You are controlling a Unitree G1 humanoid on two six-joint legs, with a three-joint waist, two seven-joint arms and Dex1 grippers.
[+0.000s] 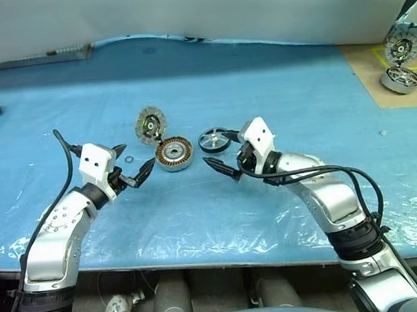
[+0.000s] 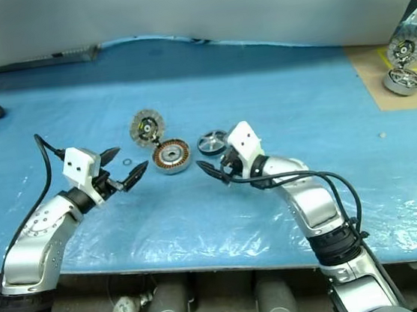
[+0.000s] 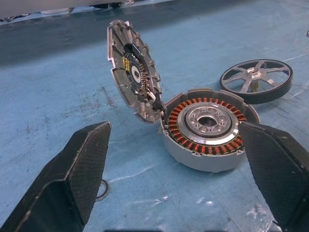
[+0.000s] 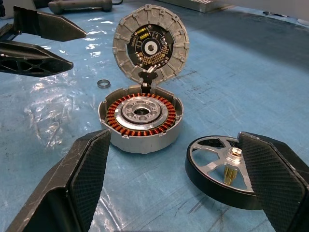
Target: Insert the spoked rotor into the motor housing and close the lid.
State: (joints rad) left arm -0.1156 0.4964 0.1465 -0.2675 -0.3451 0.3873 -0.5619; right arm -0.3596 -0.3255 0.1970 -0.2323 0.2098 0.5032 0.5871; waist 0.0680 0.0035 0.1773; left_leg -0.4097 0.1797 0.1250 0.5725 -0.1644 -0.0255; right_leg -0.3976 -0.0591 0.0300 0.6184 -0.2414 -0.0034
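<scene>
The spoked rotor (image 1: 215, 140) lies flat at frame centre, just beside the open, empty right gripper (image 1: 226, 161), the nearer one

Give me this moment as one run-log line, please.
left gripper: open, empty | right gripper: open, empty | spoked rotor: beside motor housing | lid: open

Matt grey metal motor housing (image 4: 141, 121) with glossy copper windings; dark spoked rotor (image 4: 219, 170) on crinkly blue plastic sheet (image 1: 259, 75).
</scene>
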